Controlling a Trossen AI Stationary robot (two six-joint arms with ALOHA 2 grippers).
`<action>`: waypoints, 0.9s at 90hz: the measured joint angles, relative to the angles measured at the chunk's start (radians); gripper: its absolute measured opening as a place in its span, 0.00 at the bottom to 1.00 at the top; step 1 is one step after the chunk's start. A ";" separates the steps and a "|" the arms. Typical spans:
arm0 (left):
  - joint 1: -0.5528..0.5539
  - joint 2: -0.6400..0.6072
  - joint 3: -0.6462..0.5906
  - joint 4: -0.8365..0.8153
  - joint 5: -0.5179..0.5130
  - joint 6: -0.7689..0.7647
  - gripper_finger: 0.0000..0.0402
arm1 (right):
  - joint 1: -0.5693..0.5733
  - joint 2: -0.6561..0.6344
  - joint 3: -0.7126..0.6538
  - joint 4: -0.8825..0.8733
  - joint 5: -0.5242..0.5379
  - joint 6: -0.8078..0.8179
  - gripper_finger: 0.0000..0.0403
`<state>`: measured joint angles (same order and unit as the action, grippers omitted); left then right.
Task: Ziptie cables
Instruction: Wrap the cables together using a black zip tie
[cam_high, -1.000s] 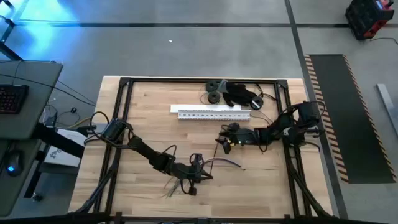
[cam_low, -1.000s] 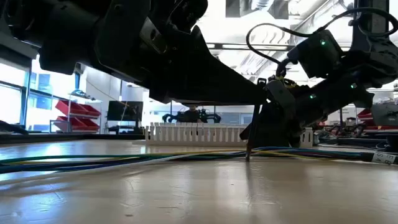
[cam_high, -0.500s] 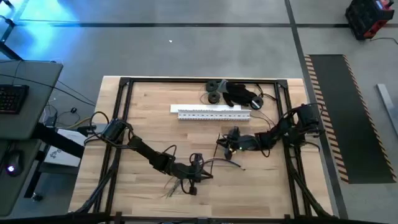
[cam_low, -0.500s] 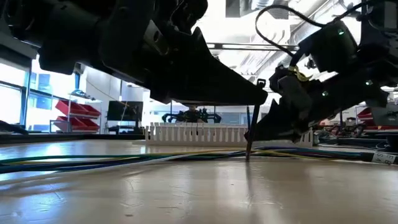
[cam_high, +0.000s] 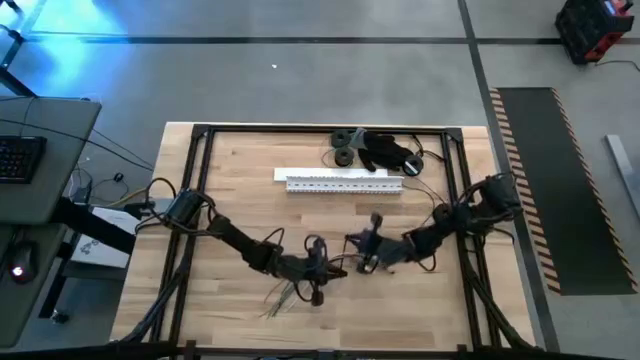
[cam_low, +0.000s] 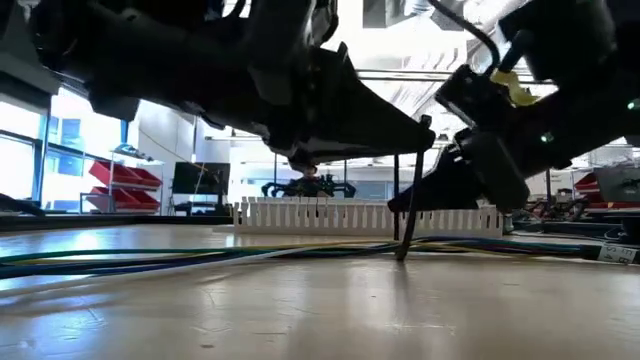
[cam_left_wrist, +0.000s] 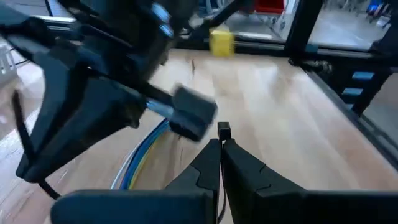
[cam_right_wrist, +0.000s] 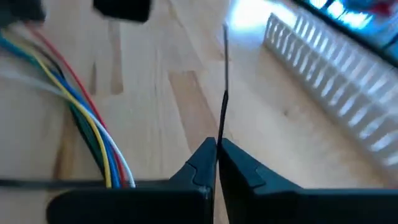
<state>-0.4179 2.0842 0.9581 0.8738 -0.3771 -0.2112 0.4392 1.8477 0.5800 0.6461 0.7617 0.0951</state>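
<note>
Between the two grippers, at mid-table toward the front, lie the cables (cam_high: 300, 290), a loose bundle of thin wires running flat along the wood. From table height they show as blue, yellow and pale strands (cam_low: 200, 255) stretched across the table (cam_low: 320, 310).

The left gripper (cam_high: 318, 272) sits low over the bundle, its fingers (cam_left_wrist: 208, 163) pressed together on a thin dark ziptie (cam_left_wrist: 223, 130) whose square head pokes out just past the tips. The cables (cam_left_wrist: 140, 162) curve along the wood just beside those fingers.

The right gripper (cam_high: 365, 252) is close beside the left one, almost tip to tip with it. Its fingers (cam_right_wrist: 208, 158) are pressed together too, pinching a thin dark strip (cam_right_wrist: 224, 81) that runs straight out ahead of the tips. The coloured wires (cam_right_wrist: 93, 124) lie off to one side of this gripper, apart from its tips, and a white slotted rail (cam_right_wrist: 329, 81) lies farther out on the other side.

Seen from table height, a thin dark strip (cam_low: 407, 215) stands upright between the two grippers, its lower end meeting the cables. Behind it the white rail (cam_low: 330, 214) crosses the table. Beyond the rail, by the far edge, is a clump of dark parts (cam_high: 375, 150).
</note>
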 joint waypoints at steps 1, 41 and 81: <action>0.000 0.000 -0.001 0.003 0.000 -0.003 0.00 | 0.005 0.000 0.005 -0.012 0.012 -0.008 0.00; 0.057 -0.015 -0.100 0.238 0.083 -0.199 0.00 | 0.074 0.000 0.117 -0.159 0.172 -0.235 0.00; 0.060 -0.014 -0.157 0.287 0.077 -0.297 0.00 | 0.144 0.129 0.214 -0.180 0.334 -0.392 0.00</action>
<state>-0.3576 2.0697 0.8010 1.1613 -0.2997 -0.5084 0.5832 1.9770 0.7936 0.4666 1.0953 -0.2973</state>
